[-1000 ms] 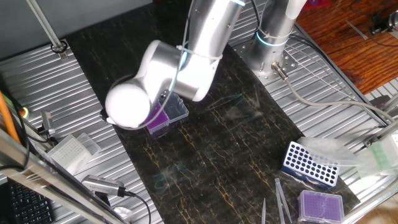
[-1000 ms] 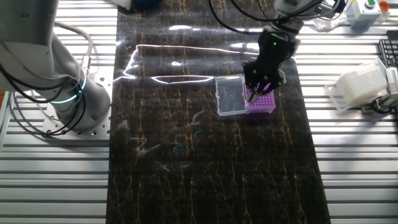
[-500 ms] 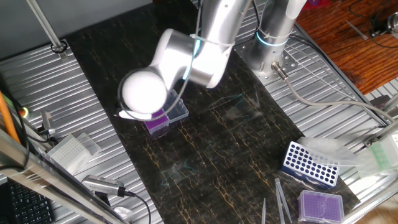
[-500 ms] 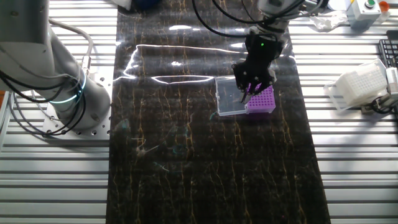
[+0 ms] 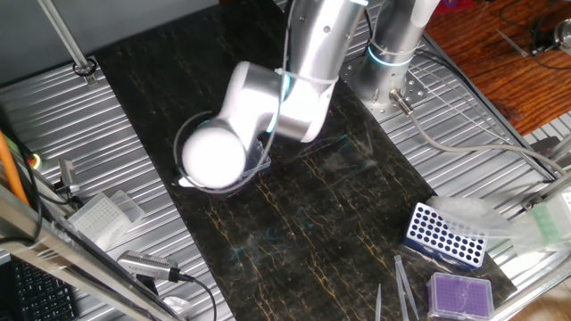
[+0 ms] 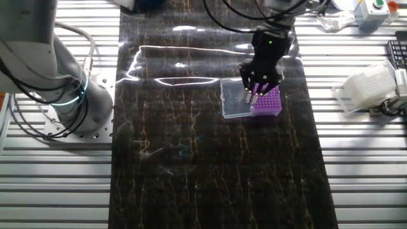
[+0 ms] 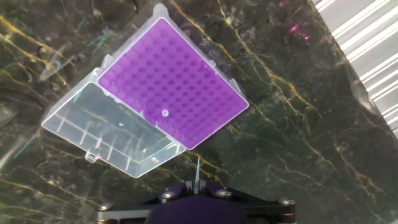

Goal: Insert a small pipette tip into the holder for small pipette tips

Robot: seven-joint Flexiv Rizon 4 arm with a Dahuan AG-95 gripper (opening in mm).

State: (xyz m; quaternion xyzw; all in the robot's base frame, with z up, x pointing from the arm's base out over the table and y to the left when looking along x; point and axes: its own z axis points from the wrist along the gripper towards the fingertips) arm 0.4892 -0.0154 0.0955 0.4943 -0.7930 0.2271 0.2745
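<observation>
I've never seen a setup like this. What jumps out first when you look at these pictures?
The vivid purple holder for small pipette tips on the dark marbled mat catches the eye, its clear lid lying open beside it and one tip seated in the grid. The robot's hand hangs just above it. A blue rack sits off at the mat's far corner.

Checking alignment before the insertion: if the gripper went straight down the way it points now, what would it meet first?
Probably the holder for small pipette tips, near its edge beside the clear lid; the gripper may be slightly off, depth unclear.
</observation>
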